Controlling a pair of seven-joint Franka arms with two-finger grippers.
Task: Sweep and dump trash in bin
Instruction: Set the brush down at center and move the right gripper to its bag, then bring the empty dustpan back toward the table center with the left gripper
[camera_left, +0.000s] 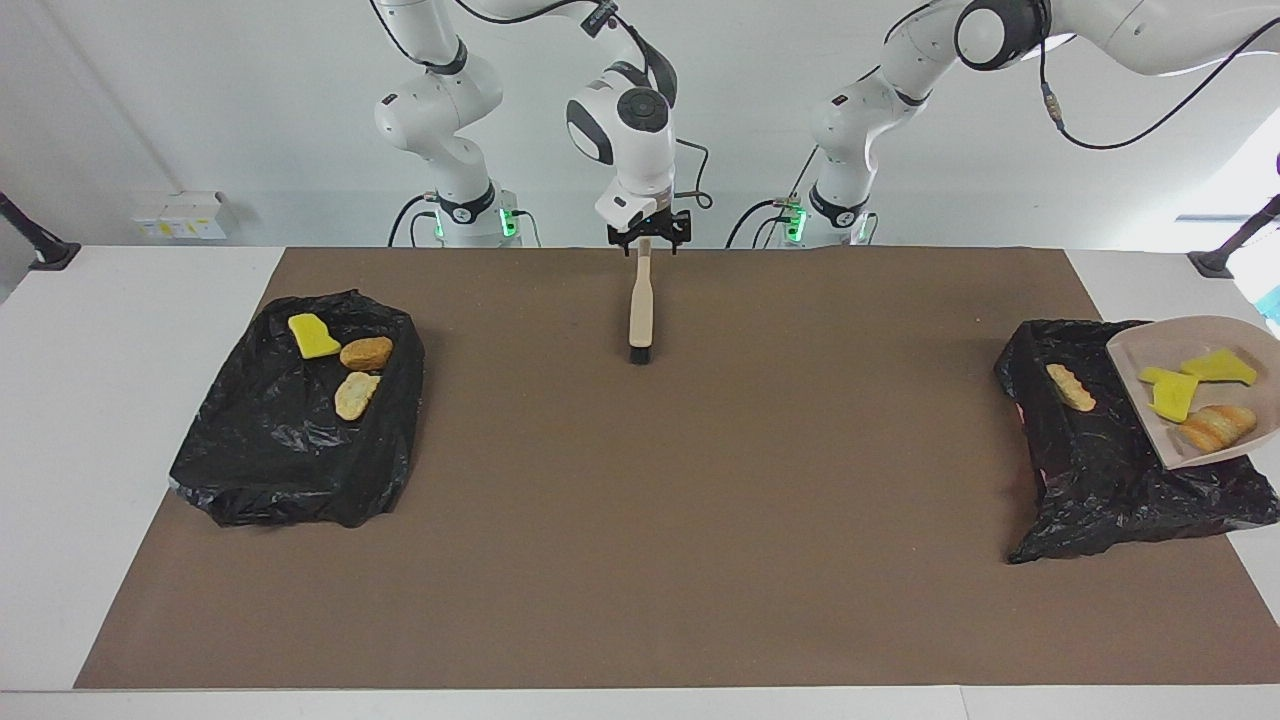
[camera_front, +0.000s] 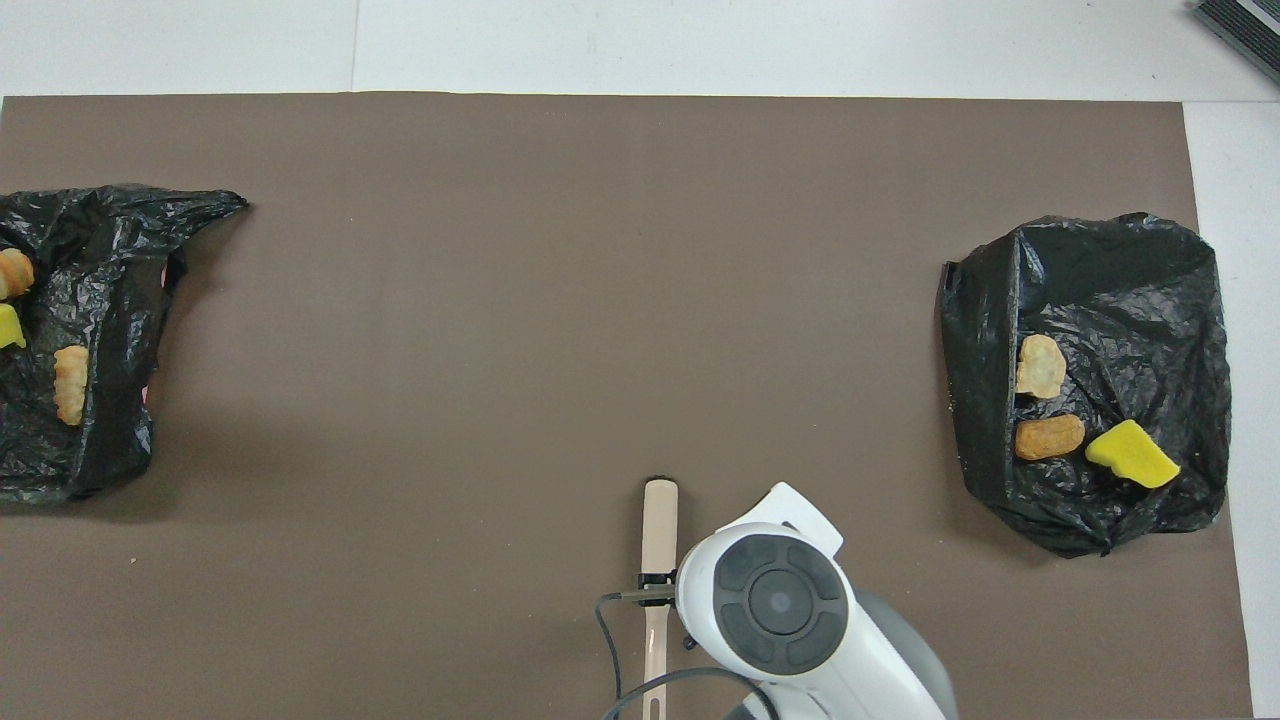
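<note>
Dustpan (camera_left: 1200, 395) w/ trash (camera_left: 1195, 400) tilts over bin bag (camera_left: 1110, 470) at frame right; its holder, left gripper, is off-frame, clamped on it. Right gripper (camera_left: 648, 240), top centre, jaws wide astride brush (camera_left: 641, 305) handle, no grip.

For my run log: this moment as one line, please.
right gripper: open at brush handle | dustpan: raised over black bag, holds sponge chunks, roll | left gripper: unseen, clamped on dustpan

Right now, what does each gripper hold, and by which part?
Right gripper: nothing, open over the brush handle. Left gripper, unseen: the dustpan, presumably by its handle.
</note>
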